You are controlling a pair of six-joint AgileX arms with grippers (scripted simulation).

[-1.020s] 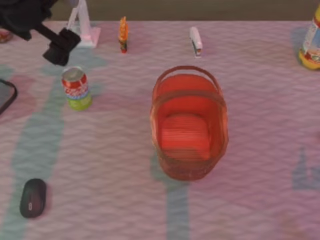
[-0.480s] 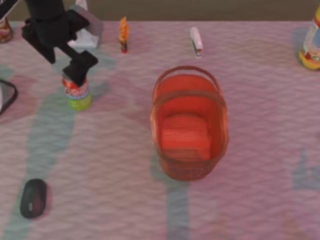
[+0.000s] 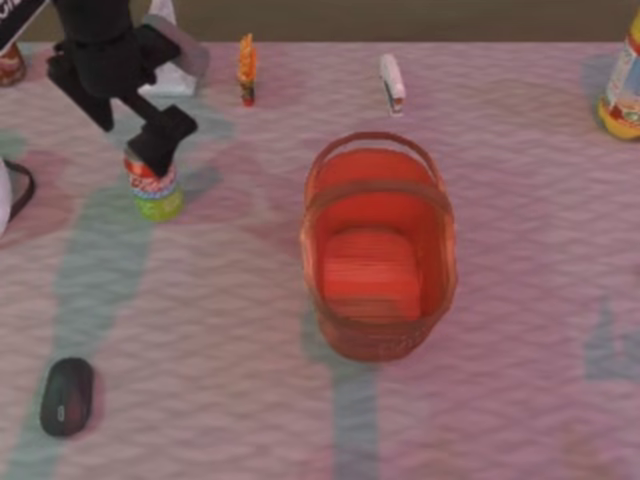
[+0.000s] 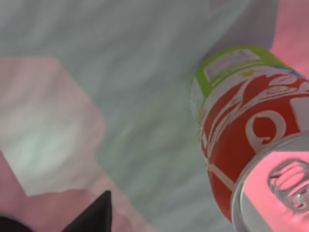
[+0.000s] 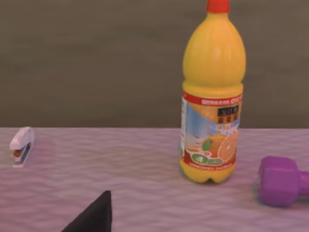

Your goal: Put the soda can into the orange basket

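Note:
The soda can, red and white above a lime-green band, stands upright at the table's left. My left gripper hangs just above and behind it, open, one finger covering the can's top. In the left wrist view the soda can is close up beside one dark fingertip, which does not touch it. The orange basket sits empty at the table's middle, well right of the can. My right arm is outside the top view; its wrist view shows one fingertip over the cloth.
A black mouse lies at front left. Along the back stand a small orange bottle, a white stapler, a yellow juice bottle and a dark red can. A purple dumbbell sits by the juice bottle.
One second ago the left gripper was behind and left of the can; it has swung over the can's top. In the last half second it barely moved. The can stayed put.

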